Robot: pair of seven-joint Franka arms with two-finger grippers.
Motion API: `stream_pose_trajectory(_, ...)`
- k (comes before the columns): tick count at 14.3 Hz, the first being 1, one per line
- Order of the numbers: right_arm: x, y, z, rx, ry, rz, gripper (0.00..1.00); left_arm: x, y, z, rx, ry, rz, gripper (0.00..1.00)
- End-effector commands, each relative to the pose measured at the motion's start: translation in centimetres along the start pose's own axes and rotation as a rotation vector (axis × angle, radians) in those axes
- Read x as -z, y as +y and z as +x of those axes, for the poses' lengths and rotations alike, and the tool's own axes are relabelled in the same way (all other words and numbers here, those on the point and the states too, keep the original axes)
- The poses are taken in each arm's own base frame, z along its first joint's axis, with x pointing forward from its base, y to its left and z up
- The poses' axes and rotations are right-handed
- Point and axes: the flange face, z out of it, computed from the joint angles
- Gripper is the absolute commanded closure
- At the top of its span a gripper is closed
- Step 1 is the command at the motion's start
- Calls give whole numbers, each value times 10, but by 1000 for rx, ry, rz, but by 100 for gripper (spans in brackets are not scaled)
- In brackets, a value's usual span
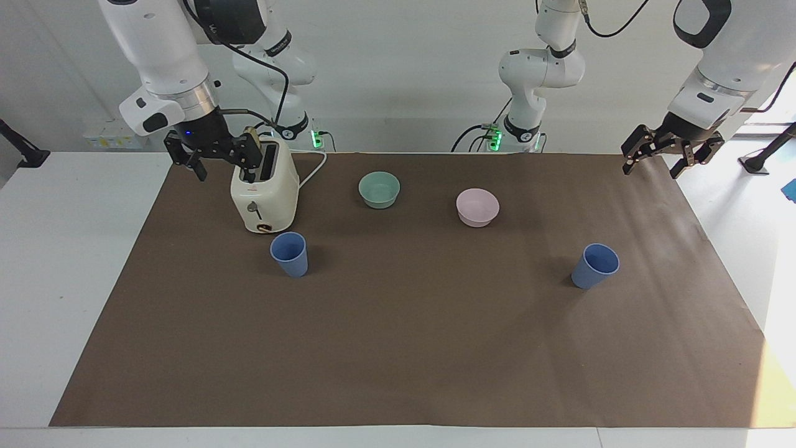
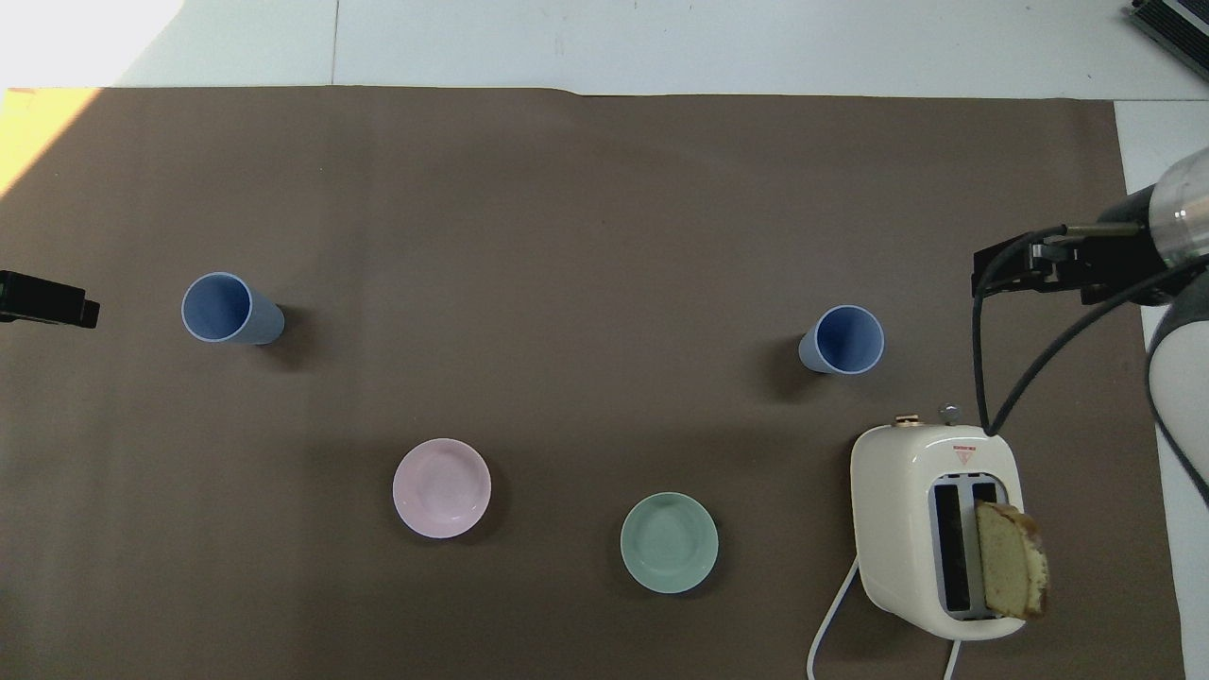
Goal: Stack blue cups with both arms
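Two blue cups stand upright and apart on the brown mat. One cup (image 1: 289, 254) (image 2: 842, 340) sits just farther from the robots than the toaster. The other cup (image 1: 595, 266) (image 2: 229, 309) is toward the left arm's end of the table. My right gripper (image 1: 224, 167) (image 2: 1030, 264) hangs open and empty in the air beside the toaster's top. Over the mat's corner at its own end, my left gripper (image 1: 650, 167) (image 2: 47, 310) is raised, open and empty. Neither gripper touches a cup.
A cream toaster (image 1: 264, 196) (image 2: 930, 529) with a bread slice (image 2: 1011, 571) in one slot stands under the right gripper's side. A mint-green bowl (image 1: 379, 189) (image 2: 669, 542) and a pink bowl (image 1: 477, 207) (image 2: 442, 488) sit nearer to the robots than the cups.
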Motion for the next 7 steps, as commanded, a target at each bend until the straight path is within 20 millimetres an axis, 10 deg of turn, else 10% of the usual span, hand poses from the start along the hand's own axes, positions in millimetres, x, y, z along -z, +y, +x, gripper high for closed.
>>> stream_pose_trajectory(1,0,3,-6,-14,11,10,0,5,-2,-2,2,10,5,0)
stream_pose_trajectory(7,0,3,-6,-14,11,8,0,5,-3,-1,-1,25,9,0)
